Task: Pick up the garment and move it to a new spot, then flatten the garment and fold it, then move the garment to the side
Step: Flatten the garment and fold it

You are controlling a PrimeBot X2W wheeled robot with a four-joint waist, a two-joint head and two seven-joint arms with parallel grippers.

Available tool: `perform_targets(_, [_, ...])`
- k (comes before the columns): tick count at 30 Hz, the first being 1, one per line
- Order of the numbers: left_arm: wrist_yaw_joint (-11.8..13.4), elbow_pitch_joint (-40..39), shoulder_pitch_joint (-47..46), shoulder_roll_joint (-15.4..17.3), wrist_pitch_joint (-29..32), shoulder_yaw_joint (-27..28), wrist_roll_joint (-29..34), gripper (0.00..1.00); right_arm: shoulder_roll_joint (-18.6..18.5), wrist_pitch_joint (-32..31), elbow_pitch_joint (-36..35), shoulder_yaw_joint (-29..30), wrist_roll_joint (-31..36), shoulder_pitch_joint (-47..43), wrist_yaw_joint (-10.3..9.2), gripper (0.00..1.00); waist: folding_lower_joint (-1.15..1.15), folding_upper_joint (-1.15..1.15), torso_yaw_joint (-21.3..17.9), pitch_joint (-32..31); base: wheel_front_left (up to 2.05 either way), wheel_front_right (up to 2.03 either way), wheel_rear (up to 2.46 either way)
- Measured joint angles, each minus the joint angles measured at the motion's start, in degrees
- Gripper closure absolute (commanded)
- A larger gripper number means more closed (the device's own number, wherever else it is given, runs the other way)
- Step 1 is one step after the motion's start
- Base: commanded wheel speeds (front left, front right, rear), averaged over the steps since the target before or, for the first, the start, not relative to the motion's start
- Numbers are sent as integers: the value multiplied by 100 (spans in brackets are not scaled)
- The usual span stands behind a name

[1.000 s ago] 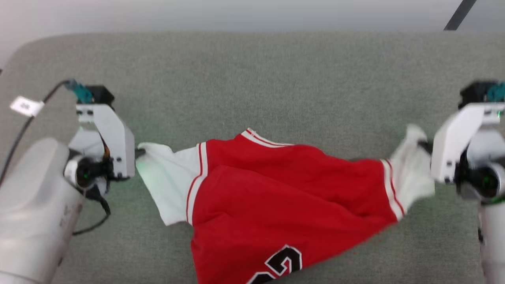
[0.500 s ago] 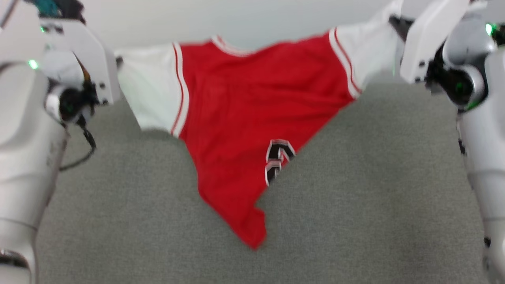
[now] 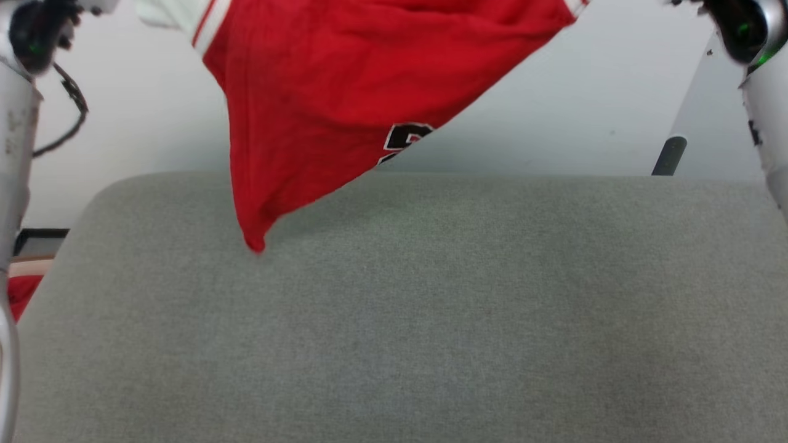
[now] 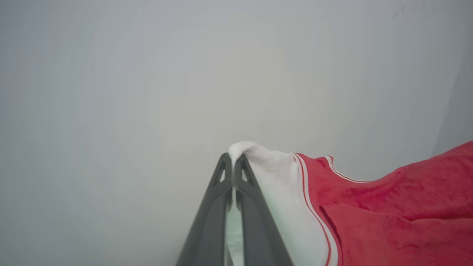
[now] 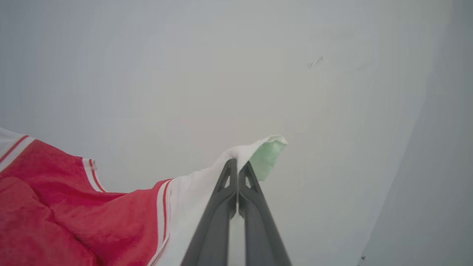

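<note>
Both left claw [image 4: 233, 159] and right claw [image 5: 237, 164] clamp the white-sleeved red jersey garment [image 3: 320, 80] above a grey fabric counter [image 3: 431, 307].

left claw [image 4: 233, 159] | clamped on white sleeve (fingertips together) | garment [image 4: 388, 218] trails right
</note>
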State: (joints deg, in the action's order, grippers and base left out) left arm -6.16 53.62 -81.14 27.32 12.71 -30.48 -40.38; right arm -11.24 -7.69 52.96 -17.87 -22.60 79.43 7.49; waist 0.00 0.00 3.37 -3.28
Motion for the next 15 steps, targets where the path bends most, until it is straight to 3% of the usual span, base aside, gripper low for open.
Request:
perform_targets(6, [-66,269,-322,-53,-765,-9,65,100,-34,832,631,-121,-88,429,0,100,0,0,81,-106,0,0,0])
perform_targets(15, [-116,653,-455,-145,-1184,-104,-79,100,-123,1697,1193,-376,-169,836,0,100,0,0,184,-106,0,0,0])
